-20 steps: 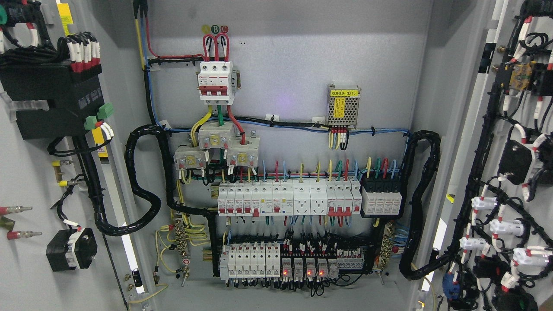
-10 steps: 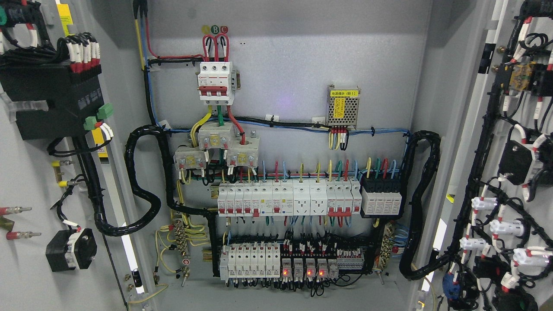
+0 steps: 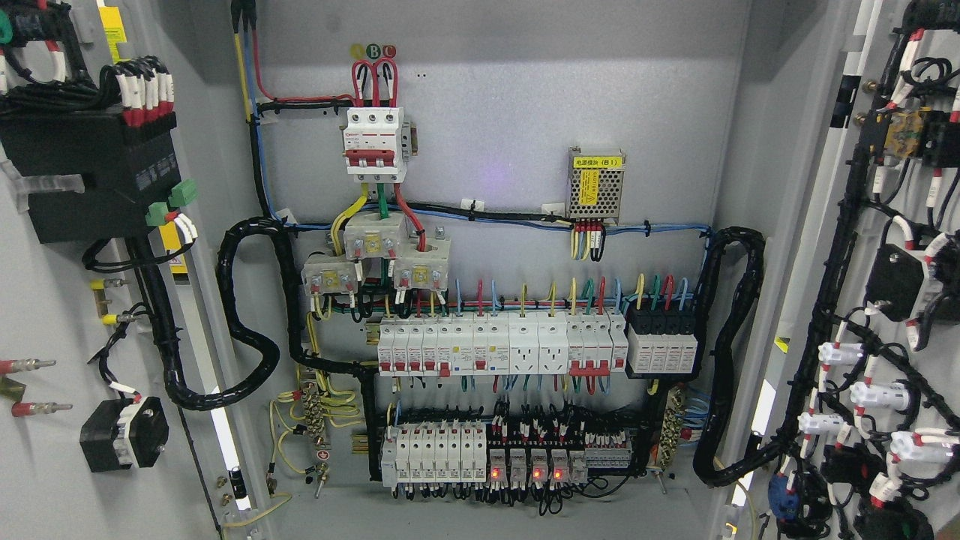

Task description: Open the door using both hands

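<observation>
Grey steel cabinet (image 3: 510, 112), both doors (image 3: 45, 465) wide, boxy white breakers (image 3: 495, 343) inside

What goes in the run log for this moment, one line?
left door: swung open | right door: swung open | cabinet interior: exposed | hands: not in view

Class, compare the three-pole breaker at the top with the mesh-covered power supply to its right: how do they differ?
The three-pole breaker is white with red levers; the power supply is perforated metal with a yellow label. The breaker's wires enter above and below, the supply's only below. Both sit on the grey back panel.
</observation>
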Action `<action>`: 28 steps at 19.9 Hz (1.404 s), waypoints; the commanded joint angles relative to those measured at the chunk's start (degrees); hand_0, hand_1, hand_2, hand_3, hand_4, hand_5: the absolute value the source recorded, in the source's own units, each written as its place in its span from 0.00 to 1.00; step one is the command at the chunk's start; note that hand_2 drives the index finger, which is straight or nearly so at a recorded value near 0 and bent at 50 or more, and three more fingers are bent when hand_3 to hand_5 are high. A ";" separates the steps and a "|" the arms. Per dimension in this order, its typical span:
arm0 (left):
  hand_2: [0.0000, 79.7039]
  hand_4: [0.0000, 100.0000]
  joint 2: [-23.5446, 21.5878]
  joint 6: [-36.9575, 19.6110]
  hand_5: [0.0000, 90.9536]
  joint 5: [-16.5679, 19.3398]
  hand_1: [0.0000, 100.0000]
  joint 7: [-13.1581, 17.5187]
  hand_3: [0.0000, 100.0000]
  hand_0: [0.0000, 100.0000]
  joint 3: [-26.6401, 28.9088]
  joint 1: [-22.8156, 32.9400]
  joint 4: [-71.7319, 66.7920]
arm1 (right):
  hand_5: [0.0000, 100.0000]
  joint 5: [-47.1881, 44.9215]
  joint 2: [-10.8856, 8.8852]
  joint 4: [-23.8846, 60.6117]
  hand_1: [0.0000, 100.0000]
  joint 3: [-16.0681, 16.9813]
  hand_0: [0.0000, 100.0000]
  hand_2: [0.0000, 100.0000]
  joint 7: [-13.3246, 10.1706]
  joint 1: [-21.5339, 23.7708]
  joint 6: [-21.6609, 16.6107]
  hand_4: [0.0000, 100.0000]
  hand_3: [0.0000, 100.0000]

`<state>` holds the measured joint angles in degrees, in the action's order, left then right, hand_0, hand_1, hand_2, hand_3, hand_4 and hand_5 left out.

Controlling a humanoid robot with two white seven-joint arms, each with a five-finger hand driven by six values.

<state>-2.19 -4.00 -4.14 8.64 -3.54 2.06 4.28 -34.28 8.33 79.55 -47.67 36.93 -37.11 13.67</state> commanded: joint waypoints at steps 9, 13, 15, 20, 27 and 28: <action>0.00 0.00 0.00 -0.65 0.00 -0.16 0.56 -0.03 0.00 0.12 0.38 0.75 1.51 | 0.00 0.61 -7.43 5.69 0.50 13.63 0.00 0.04 -0.02 8.09 0.04 0.00 0.00; 0.00 0.00 0.26 -7.67 0.00 -0.60 0.56 0.06 0.00 0.12 0.64 7.58 17.90 | 0.00 6.13 -14.03 10.52 0.50 17.52 0.00 0.04 -0.72 13.54 -0.57 0.00 0.00; 0.00 0.00 0.52 -9.96 0.00 -0.60 0.56 0.32 0.00 0.12 0.64 10.06 27.23 | 0.00 8.78 -15.53 14.47 0.50 18.57 0.00 0.04 -1.94 16.71 -1.19 0.00 0.00; 0.00 0.00 1.92 -19.96 0.00 -0.43 0.56 9.96 0.00 0.12 -0.41 14.09 43.67 | 0.00 11.60 -16.24 20.47 0.50 22.97 0.00 0.04 -10.20 24.88 -7.59 0.00 0.00; 0.00 0.00 0.26 -21.75 0.00 -0.51 0.56 18.69 0.00 0.12 -7.35 20.78 65.56 | 0.00 14.58 -16.33 28.19 0.50 28.42 0.00 0.04 -10.48 37.89 -12.88 0.00 0.00; 0.00 0.00 -0.18 -21.66 0.00 -0.43 0.56 18.69 0.00 0.12 -7.36 21.31 68.73 | 0.00 15.37 -16.33 29.68 0.50 28.42 0.00 0.04 -10.83 39.38 -12.97 0.00 0.00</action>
<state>-0.60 -25.27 -4.62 26.40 -6.00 18.54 42.27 -22.40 -4.73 97.40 -27.39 26.41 -7.36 1.30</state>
